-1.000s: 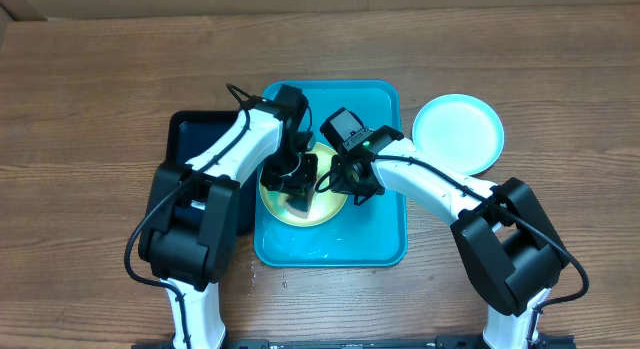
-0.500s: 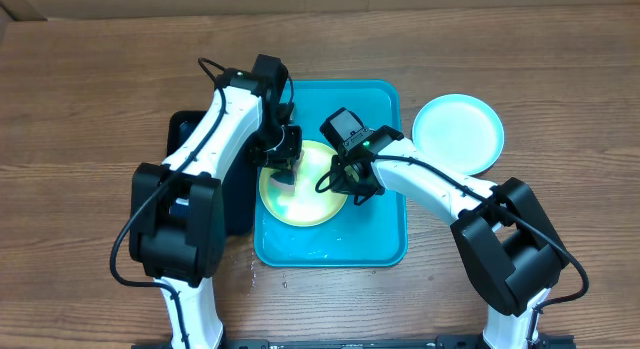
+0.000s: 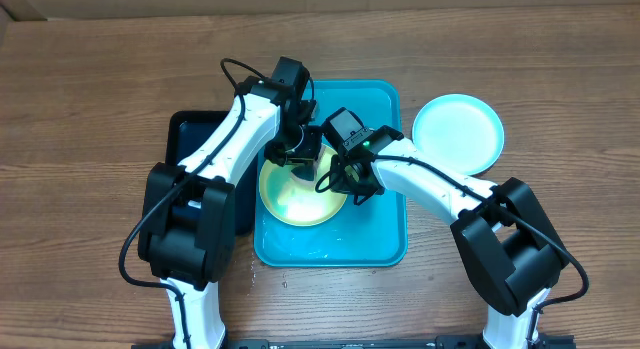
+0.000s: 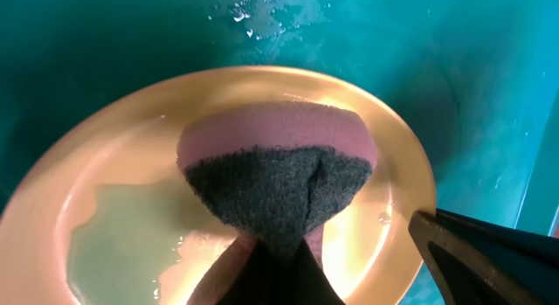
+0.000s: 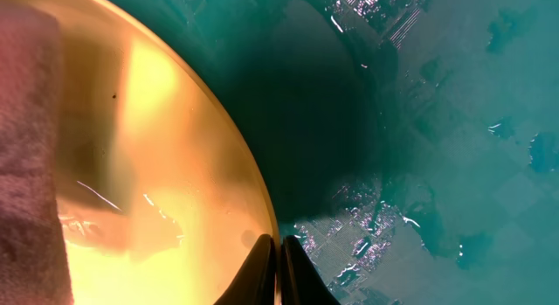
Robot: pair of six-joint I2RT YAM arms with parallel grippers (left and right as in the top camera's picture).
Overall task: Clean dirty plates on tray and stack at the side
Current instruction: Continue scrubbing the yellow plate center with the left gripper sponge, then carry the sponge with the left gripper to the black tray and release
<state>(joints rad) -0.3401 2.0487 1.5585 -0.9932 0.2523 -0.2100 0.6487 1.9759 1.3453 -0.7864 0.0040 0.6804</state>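
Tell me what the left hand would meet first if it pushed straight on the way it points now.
The left hand, shut on the sponge, points down at the yellow plate; the sponge would press into its wet inside first, if it isn't touching already.

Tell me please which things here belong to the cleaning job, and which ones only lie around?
Belonging to the job: yellow-green plate on the blue tray, its rim pinched by the right tool; sponge in the left tool; cyan plate set aside on the table.
Only lying about: black tray, beside the blue tray.
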